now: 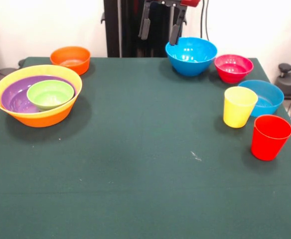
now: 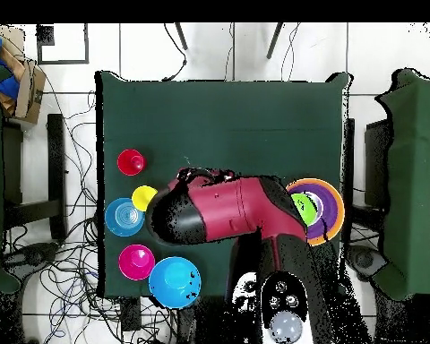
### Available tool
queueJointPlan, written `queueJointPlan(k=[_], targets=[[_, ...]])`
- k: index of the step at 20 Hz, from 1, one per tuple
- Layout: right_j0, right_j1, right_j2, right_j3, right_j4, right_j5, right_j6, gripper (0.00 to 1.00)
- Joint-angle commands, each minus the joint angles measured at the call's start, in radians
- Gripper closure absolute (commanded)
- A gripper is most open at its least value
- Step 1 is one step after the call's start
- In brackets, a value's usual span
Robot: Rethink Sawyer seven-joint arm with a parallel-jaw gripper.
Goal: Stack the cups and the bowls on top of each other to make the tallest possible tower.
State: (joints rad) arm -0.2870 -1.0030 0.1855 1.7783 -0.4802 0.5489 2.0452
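Observation:
My gripper point(image 1: 160, 27) hangs open and empty at the table's far edge, just left of and above a deep blue bowl point(image 1: 191, 55). The tower point(image 1: 41, 115) stands at the left: a large yellow-orange bowl holding the wide purple bowl point(image 1: 16, 97), with the small green bowl point(image 1: 50, 93) inside it. A small orange bowl point(image 1: 71, 59) sits behind it. At the right are the pink-red bowl point(image 1: 233, 67), a shallow blue bowl point(image 1: 262, 97), the yellow cup point(image 1: 239, 106) and the red cup point(image 1: 270, 137), all upright. In the overhead view the arm point(image 2: 227, 210) covers the gripper and part of the tower point(image 2: 337, 202).
The green table point(image 1: 135, 164) has its wide middle and near part free of objects. The robot's black pedestal point(image 1: 123, 27) stands behind the far edge. The overhead view shows cables on the floor and other tables beside the table.

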Motion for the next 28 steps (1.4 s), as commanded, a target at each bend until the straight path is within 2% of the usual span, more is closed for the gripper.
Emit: queueJointPlan(k=[1, 5, 6, 11, 16, 22, 24, 28], targets=[[-0.146, -0.042, 0.145, 0.139, 0.145, -0.105, -0.015, 0.0], [-0.154, -0.049, 0.157, 0.136, 0.125, -0.1, -0.049, 0.0], [-0.153, -0.051, 0.159, 0.132, 0.103, -0.089, -0.078, 0.0], [-0.163, -0.066, 0.205, 0.126, -0.084, -0.068, -0.3, 0.0], [-0.148, -0.055, 0.202, 0.135, -0.199, -0.104, -0.27, 0.0], [-0.126, -0.048, 0.226, 0.117, -0.339, -0.069, -0.302, 0.0], [-0.122, -0.048, 0.229, 0.118, -0.364, -0.08, -0.272, 0.0], [-0.128, -0.079, 0.256, 0.144, -0.381, -0.071, -0.282, 0.0]])
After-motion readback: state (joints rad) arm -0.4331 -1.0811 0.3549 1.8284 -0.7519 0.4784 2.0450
